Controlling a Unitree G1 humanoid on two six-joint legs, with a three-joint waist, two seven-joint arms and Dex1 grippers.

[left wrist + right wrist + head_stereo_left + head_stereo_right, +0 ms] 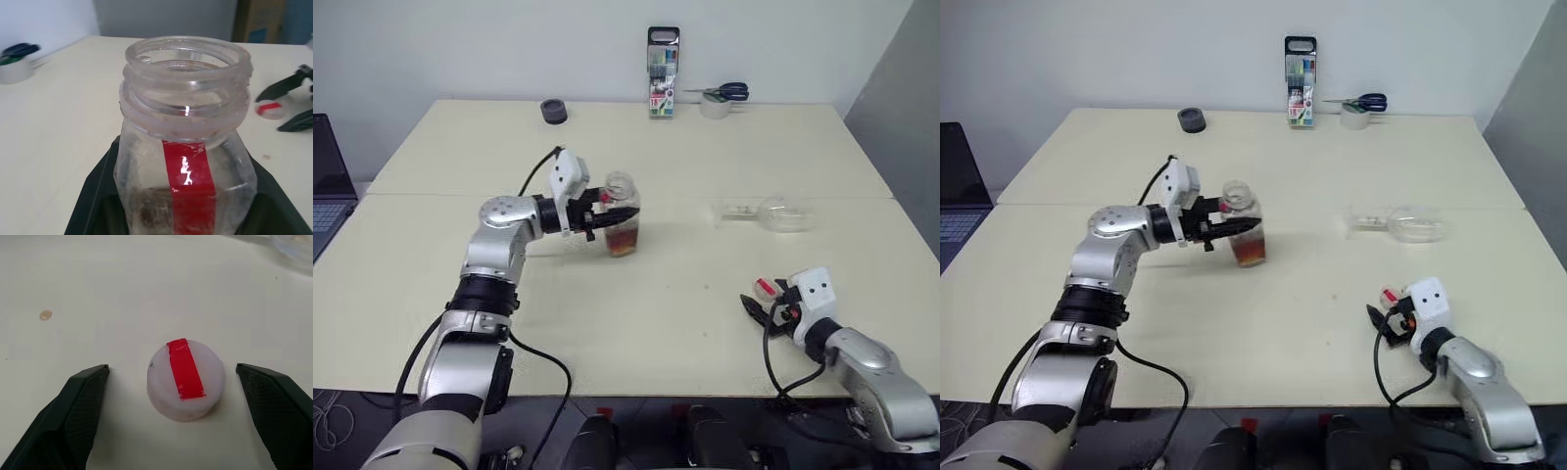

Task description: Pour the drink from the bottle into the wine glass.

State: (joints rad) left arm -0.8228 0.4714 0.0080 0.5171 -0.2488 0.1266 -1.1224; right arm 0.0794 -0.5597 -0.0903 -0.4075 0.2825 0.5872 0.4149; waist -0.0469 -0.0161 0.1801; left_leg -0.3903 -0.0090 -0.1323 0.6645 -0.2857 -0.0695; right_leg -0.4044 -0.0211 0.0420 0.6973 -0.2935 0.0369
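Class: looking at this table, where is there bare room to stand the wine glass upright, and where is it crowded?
The broad patch between the bottle in the left gripper and the wine glass, lying on its side, is bare. The back edge is crowded: marker box, tape roll, scissors. The cap lies between the right gripper's open jaws.

head cams look down across the table (705,323); wrist cams sit close, left apparently catching the cap (270,109) too.

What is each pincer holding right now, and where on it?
The left pincer grips the open bottle around its body, below the neck. The right pincer holds nothing: its fingers stand open either side of the cap on the table.
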